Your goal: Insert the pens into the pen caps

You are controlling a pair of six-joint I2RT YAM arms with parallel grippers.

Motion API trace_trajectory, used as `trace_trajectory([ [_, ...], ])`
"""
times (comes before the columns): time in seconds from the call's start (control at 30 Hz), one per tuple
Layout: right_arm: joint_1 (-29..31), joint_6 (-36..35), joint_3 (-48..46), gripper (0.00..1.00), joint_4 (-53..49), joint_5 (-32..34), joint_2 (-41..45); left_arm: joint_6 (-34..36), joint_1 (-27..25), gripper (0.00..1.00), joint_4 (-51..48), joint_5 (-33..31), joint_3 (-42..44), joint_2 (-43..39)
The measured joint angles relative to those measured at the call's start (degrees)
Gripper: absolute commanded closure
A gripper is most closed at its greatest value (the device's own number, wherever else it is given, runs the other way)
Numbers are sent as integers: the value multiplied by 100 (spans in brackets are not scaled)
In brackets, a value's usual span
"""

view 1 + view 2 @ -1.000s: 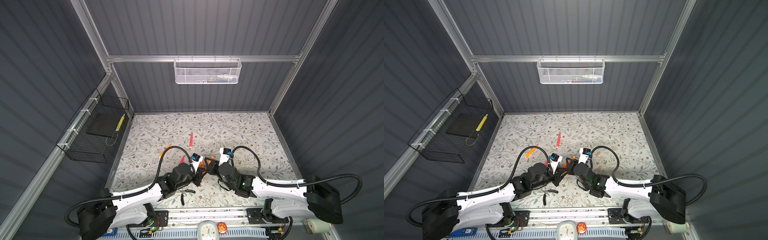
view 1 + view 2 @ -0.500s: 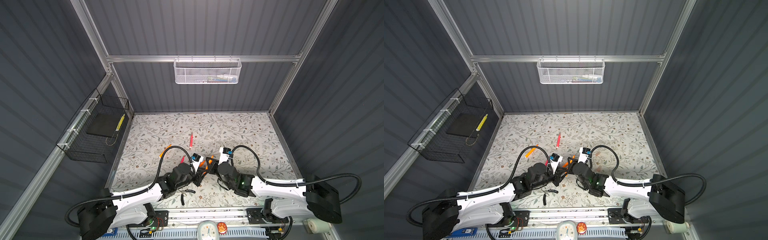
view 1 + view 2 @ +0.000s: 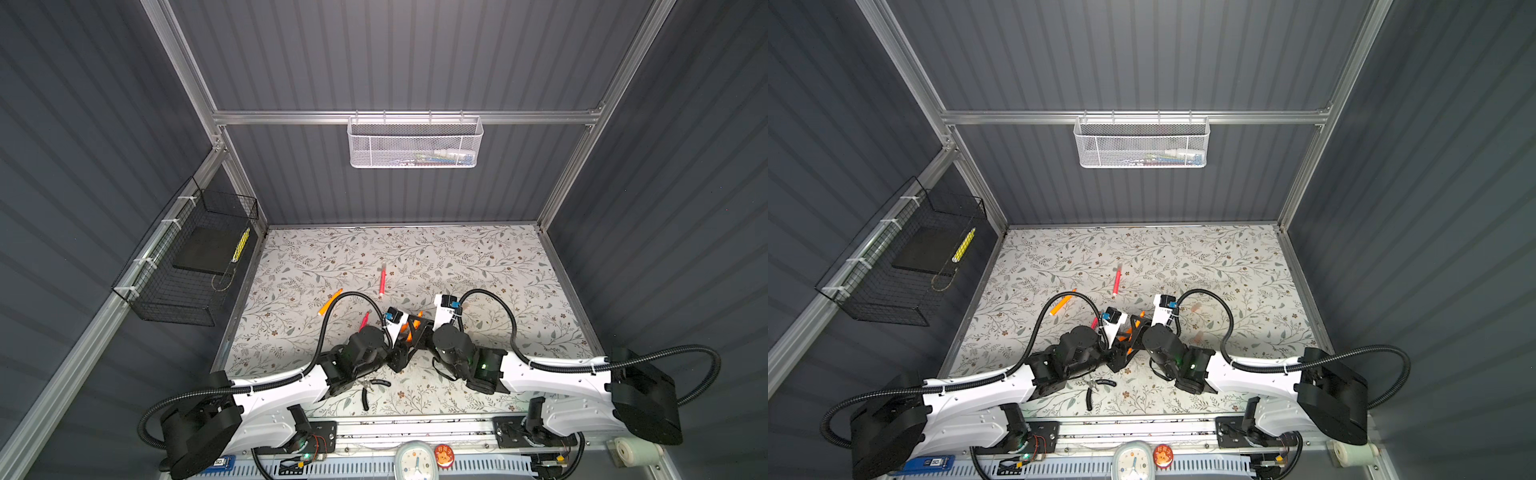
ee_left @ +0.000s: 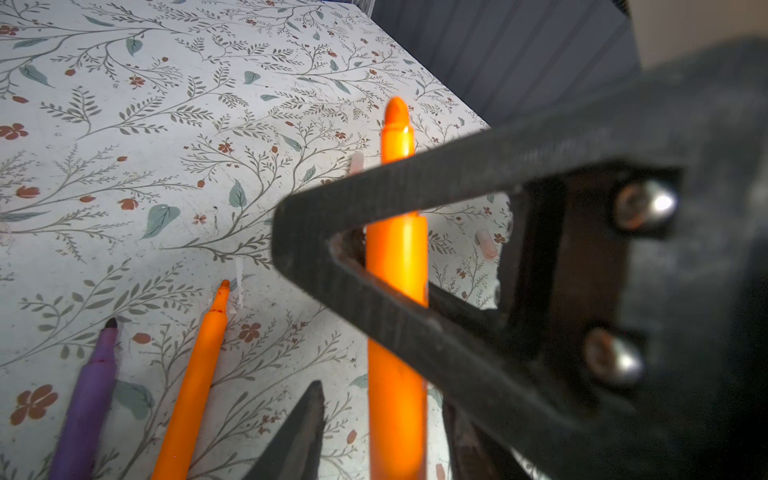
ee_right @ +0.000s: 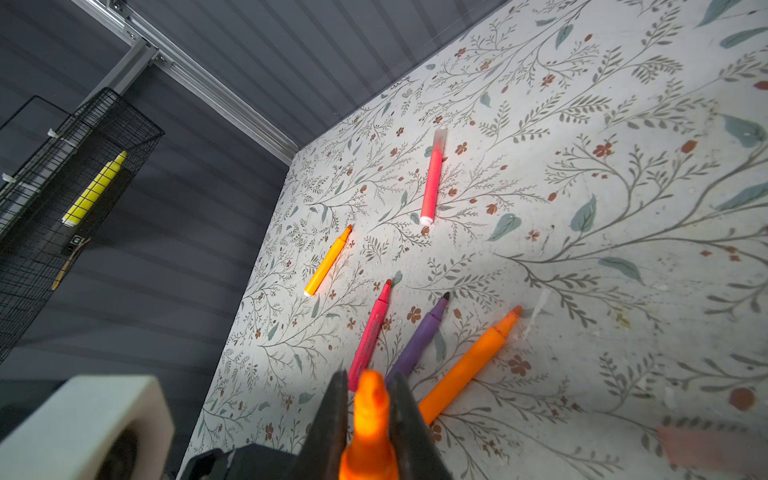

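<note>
- The right jaws are closed tight on the held orange pen (image 5: 369, 419). They pinch the barrel just behind its bare pointed tip, which sticks out past them.
- The left jaws stand partly open around the same pen's barrel (image 4: 397, 257), further back. A gap shows between the one visible finger (image 4: 305, 419) and the pen, so they have no grip on it.
- In both top views the two sets of jaws meet nose to nose over the front half of the desk (image 3: 478, 257). The held orange pen (image 3: 409, 331) sits between them.
- Just beside the jaws, three bare-tipped pens lie fanned on the desk: an orange pen (image 5: 469, 365), a purple pen (image 5: 419, 340) and a pink-red pen (image 5: 370, 332). In a top view the pink-red pen sits at 9 o'clock from the jaws (image 3: 365, 320).
- A yellow-orange pen (image 3: 330, 302) lies apart at 10 o'clock.
- A capped pink-red pen (image 3: 382, 281) lies at 11 o'clock, with a clear cap on its far end.
- Loose pale-pink pen caps (image 4: 486, 244) lie on the desk near the jaws.
- Black-handled pliers (image 3: 372, 384) lie at 7 o'clock, partly under the left arm (image 3: 282, 386).
- A white mesh basket (image 3: 415, 154) hangs on the back wall at 12 o'clock.
- A black wire basket (image 3: 178, 307) hangs on the side wall at 10 o'clock and holds a yellow marker (image 3: 241, 245).
- At 6 o'clock on the front rail sit a small clock (image 3: 413, 461) and a red badge (image 3: 444, 455); the characters on the badge are too small to read.
- The print on the pink-red pen's barrel is too blurred to read.
</note>
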State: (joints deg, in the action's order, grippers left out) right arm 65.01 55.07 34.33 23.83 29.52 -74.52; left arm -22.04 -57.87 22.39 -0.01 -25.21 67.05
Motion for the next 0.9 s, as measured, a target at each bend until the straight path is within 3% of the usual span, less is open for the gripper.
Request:
trace_trajectory([
  [0.17,39,0,76,96,33,0,-153,-4,0,59,-15,-59,0,-2],
  [0.4,72,-7,105,94,72,-39,-184,13,0,94,-15,-162,0,-7],
  [0.47,70,-4,105,85,94,-39,-188,-15,0,100,-7,-190,0,-9],
  [0.57,70,-7,105,62,103,-42,-188,-22,0,100,-11,-282,0,-9],
  [0.63,81,-11,94,40,94,-39,-160,-48,0,100,-33,-404,0,-9],
  [0.67,90,9,76,35,72,-24,-114,-68,0,100,-55,-466,0,-9],
  [0.77,103,15,-83,27,-238,94,282,-164,2,100,-179,-761,15,-57],
  [0.9,105,142,-361,23,-1021,407,1123,-297,186,100,-413,-999,55,-116],
])
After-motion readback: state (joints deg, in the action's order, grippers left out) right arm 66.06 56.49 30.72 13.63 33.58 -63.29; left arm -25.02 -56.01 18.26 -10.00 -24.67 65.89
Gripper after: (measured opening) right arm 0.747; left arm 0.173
